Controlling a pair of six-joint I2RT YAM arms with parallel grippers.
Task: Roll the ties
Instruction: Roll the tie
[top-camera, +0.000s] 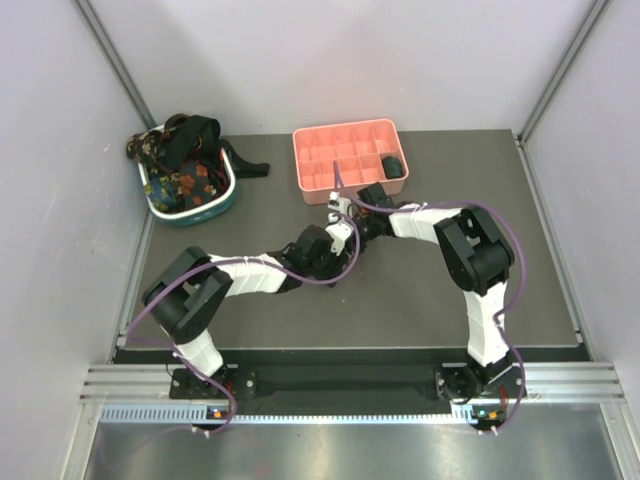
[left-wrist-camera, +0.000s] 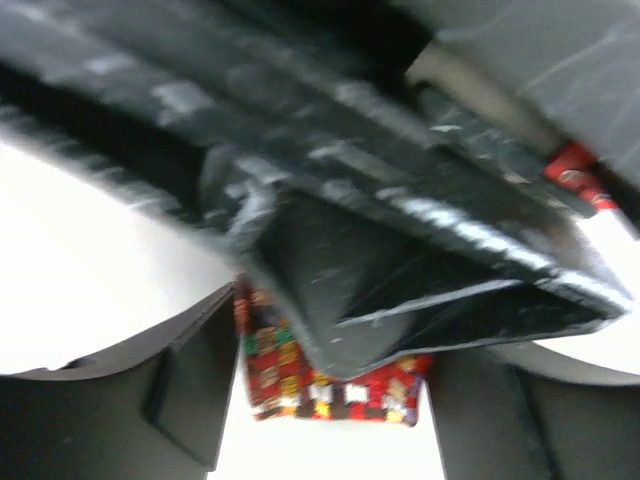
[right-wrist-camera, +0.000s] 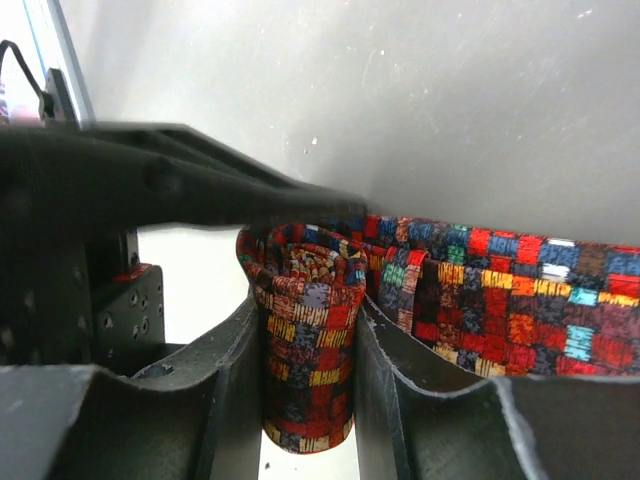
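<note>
The plaid tie is partly rolled. In the right wrist view its roll (right-wrist-camera: 308, 330) stands between the fingers of my right gripper (right-wrist-camera: 308, 410), which is shut on it. The unrolled tail (right-wrist-camera: 500, 300) runs off to the right over the grey table. In the blurred left wrist view a plaid piece (left-wrist-camera: 330, 385) fills the gap of my left gripper (left-wrist-camera: 335, 400), touching both fingers; the right gripper's dark body crosses over it. In the top view both grippers, left (top-camera: 337, 238) and right (top-camera: 352, 215), meet just below the pink tray and hide the tie.
The pink compartment tray (top-camera: 345, 126) sits at the back centre, with a dark rolled item (top-camera: 393, 166) in one compartment. The teal-and-white basket (top-camera: 195, 208) at the back left holds several dark floral and black ties (top-camera: 185, 160), and one black end (top-camera: 250, 166) trails onto the table.
</note>
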